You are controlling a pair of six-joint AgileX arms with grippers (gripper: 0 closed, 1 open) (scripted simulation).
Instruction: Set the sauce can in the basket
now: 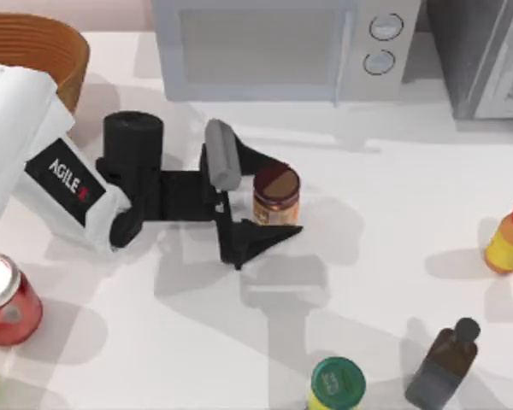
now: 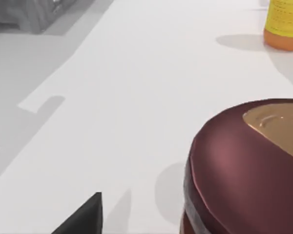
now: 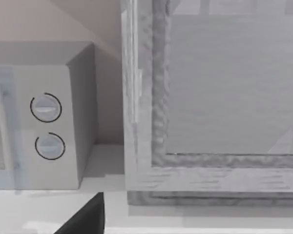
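- White tabletop, with a grey microwave at the far edge and a tan-brown woven wicker basket in the top view's far left corner.
- Left gripper: black two-finger, reaching rightward at table centre; jaws spread open around the can, nothing clamped yet by the look of it.
- Sauce can: short cylinder, dark brown top, orange-brown label, upright between the fingers; one dark fingertip shows in the left wrist view just beside it.
- Key relation: can sits at the gripper's tip, axis vertical; basket lies well apart, back behind the left arm.
- Right gripper: a dark fingertip shows, facing the microwave; state unreadable.
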